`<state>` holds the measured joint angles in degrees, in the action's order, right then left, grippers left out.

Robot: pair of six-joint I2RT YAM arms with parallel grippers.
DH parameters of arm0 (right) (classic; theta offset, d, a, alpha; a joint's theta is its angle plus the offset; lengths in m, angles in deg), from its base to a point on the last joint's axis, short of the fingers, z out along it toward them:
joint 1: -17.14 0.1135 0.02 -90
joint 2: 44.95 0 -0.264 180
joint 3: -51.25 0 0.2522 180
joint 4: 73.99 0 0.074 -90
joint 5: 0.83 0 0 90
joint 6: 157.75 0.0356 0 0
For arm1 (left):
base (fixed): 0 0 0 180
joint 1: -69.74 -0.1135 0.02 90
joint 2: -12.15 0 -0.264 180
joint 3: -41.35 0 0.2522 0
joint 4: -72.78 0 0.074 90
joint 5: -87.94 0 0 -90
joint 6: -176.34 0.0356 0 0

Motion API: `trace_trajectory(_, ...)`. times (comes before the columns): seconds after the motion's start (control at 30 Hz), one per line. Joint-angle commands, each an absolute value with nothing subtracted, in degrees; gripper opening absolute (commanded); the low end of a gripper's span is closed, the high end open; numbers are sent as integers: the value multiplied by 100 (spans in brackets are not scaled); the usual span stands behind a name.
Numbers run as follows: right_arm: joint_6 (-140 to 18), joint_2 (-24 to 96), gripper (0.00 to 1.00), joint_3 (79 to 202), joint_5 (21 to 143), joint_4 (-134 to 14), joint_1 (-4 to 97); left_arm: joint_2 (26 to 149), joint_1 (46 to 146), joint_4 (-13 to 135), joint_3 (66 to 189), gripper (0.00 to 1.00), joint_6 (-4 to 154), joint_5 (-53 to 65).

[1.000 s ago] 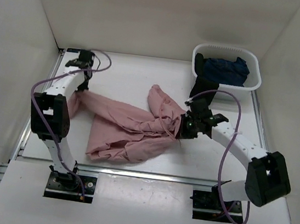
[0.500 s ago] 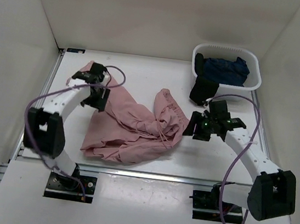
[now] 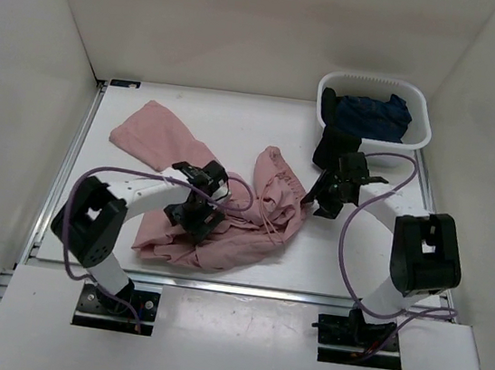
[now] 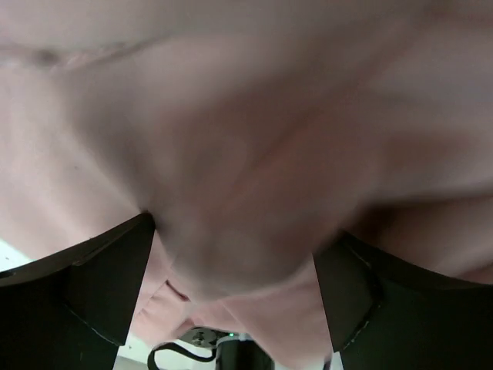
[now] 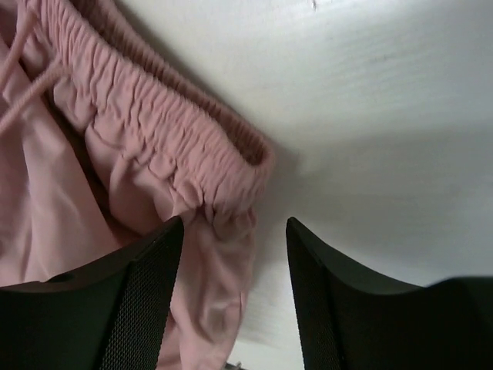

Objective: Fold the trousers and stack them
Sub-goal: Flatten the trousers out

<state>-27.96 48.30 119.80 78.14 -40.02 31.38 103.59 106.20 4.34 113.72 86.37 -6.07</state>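
Top view: the trousers (image 3: pixel 250 231) sprawl mid-worktop, one leg (image 3: pixel 150 131) lying toward the far-left corner, waistband (image 3: pixel 283 176) on the right side. My left claw (image 3: pixel 194 213) sits low on the crumpled middle and my right claw (image 3: pixel 323 200) just beside the waistband, probably to grab and spread. The basket (image 3: pixel 418 139) with the navy garment (image 3: pixel 371 115) is in the far-right corner. Left wrist: left fingers (image 4: pixel 108 285) are wide, with blurred pink cloth bulging between them, not pinched. Right wrist: right fingers (image 5: pixel 146 293) are wide, holding nothing, with the waistband edge just ahead.

The left arm is bent inward, the left gripper (image 3: pixel 193 213) pointed downward, jaws spread wide. The right arm is folded back, the right gripper (image 3: pixel 323 200) held apart too.
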Motion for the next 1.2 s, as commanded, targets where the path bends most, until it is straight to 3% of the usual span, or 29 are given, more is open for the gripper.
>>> trace_trajectory(0.0,-2442,5049,61,12197,7810,-4396,3130,10496,10639,891,11311,94,8634,-1208)
trace_trajectory(0.1,-2284,5470,55,12197,7731,-4397,3130,10663,10639,953,11311,61,8634,-1208)
trace_trajectory(0.13,-2284,5568,41,12197,7617,-4310,3130,10664,10639,954,11311,27,8634,-1295)
trace_trajectory(0.17,-2284,5656,28,12354,7547,-4230,3130,10664,10639,954,11242,14,8634,-1383)
trace_trajectory(0.23,-2336,5797,6,12521,7546,-3889,3130,10568,10481,954,11241,14,8634,-1769)
trace_trajectory(0.27,-2415,5797,0,12618,7546,-3791,3077,10489,10359,954,11241,14,8634,-1962)
trace_trajectory(0.4,-2547,5071,0,13530,7879,-3334,2893,10207,8745,779,12170,14,8634,-2754)
trace_trajectory(0.43,-2626,4937,0,14081,8132,-2985,2779,10276,7809,517,12973,14,8634,-2755)
trace_trajectory(0.53,-2802,4480,0,14814,8459,-2386,2524,10662,6303,-20,14574,14,8634,-2397)
trace_trajectory(0.63,-2934,4005,0,14720,8574,-2156,2366,10725,5771,-338,14994,14,8634,-2315)
trace_trajectory(0.8,-2934,3004,0,13756,8863,-1454,2049,10410,5278,-286,14363,14,8634,-2710)
trace_trajectory(1.0,-2689,1361,0,11718,9479,-829,1723,9698,4198,188,12430,14,8634,-2571)
trace_trajectory(1.17,-2583,1042,0,10600,9348,-1021,1565,9670,3898,689,10928,14,8634,-2413)
